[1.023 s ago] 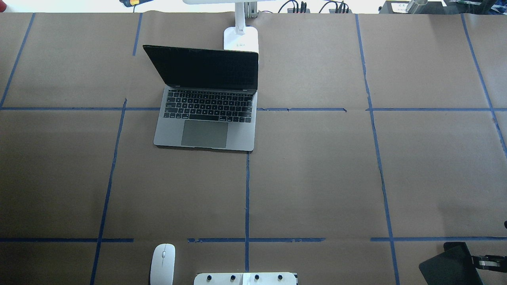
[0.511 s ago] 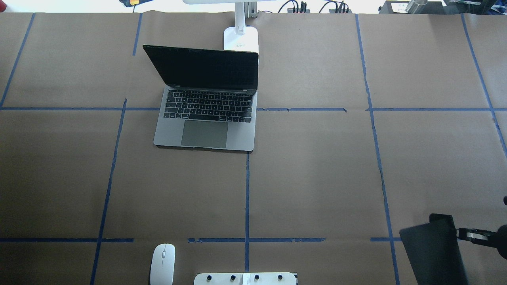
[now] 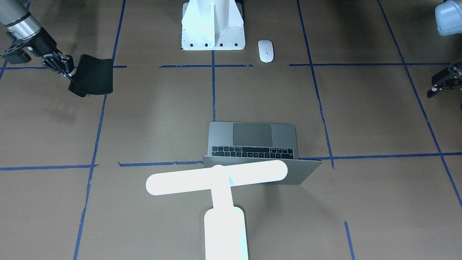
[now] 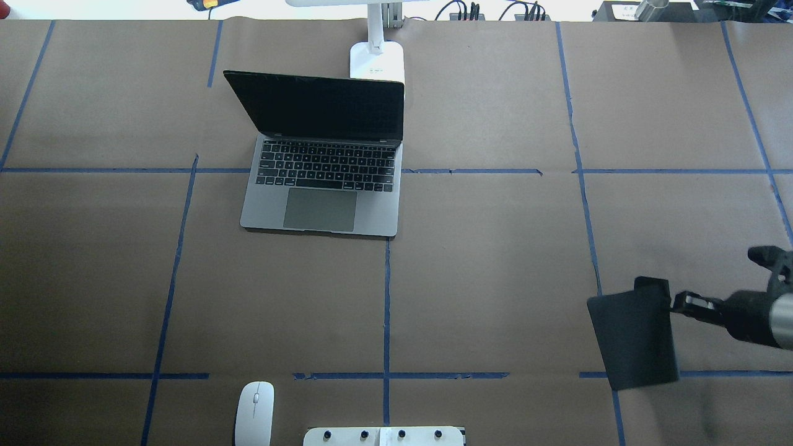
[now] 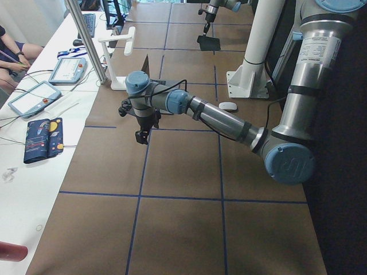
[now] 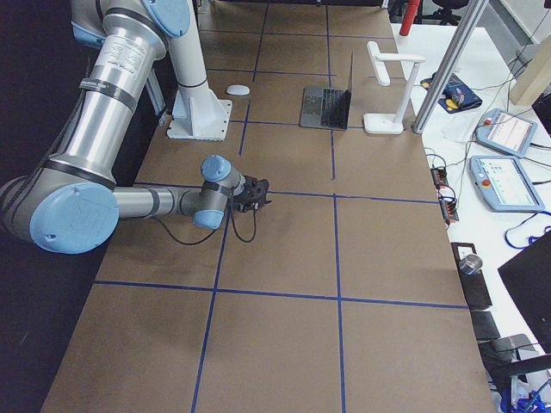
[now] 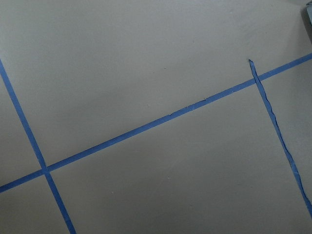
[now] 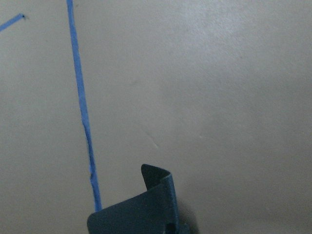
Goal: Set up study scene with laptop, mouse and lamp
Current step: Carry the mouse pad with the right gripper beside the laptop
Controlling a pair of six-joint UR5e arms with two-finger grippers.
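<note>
The grey laptop (image 4: 322,186) stands open on the far left-middle of the table, its screen dark; it also shows in the front view (image 3: 252,139). The white lamp (image 3: 216,177) stands just behind the laptop, and its base (image 4: 376,62) shows in the overhead view. The white mouse (image 4: 254,412) lies at the near edge, left of the pedestal. My right gripper (image 4: 672,301) is shut on the edge of a flat black mat (image 4: 635,331) and holds it above the table at the right. My left gripper (image 3: 435,92) hangs open and empty over bare table far to the left.
The white bolted pedestal (image 4: 384,435) stands at the near middle edge. Blue tape lines (image 4: 386,310) cross the brown paper cover. Cables and control pendants (image 6: 508,133) lie beyond the far edge.
My right gripper has carried the black mat from the near right corner forward and a little leftward over the table. Laptop, lamp and mouse have not moved.
</note>
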